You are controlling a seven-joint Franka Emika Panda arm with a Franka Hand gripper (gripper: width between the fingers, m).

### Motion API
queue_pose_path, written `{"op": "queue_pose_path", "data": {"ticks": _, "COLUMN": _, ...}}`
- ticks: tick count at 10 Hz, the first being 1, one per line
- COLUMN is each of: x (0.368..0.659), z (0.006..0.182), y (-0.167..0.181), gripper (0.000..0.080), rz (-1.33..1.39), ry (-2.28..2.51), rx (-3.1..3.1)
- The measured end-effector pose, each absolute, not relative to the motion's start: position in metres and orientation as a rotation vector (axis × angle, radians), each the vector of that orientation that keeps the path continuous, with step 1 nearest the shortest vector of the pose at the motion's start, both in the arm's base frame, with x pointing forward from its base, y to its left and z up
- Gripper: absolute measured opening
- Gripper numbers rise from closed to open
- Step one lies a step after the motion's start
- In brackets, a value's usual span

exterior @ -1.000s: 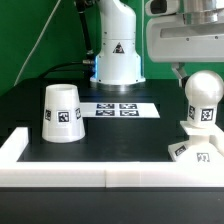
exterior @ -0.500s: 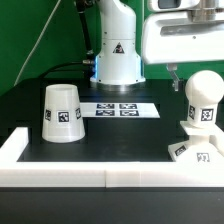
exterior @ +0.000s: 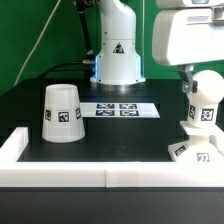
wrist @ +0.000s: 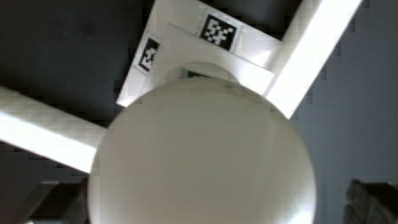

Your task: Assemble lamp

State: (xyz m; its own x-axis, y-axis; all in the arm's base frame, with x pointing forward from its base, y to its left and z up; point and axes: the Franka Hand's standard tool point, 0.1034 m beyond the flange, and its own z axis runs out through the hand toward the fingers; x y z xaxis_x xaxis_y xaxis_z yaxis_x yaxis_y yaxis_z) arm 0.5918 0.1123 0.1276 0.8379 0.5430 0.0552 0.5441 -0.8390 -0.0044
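the jaws, turned in place, now stand spread and empty about the rounded white plastic bulb [exterior: 205,100], seemingly seated on the flat square white base [exterior: 192,151].

White arm [exterior: 122,22] with triangle warning sticker [exterior: 117,47]

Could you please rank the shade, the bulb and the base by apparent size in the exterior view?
1. shade
2. bulb
Unranked: base, cut off by the picture's edge; its visible part looks roughly bulb-sized.
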Motion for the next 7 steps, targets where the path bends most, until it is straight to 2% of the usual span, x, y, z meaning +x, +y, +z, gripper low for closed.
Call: {"op": "queue_pose_path", "data": {"ticks": 7, "x": 0.5910, "z": 0.1230, "y": 0.1049, "gripper": 0.0699, "rz": -0.072, "ry": -1.428, "rx": -2.784}}
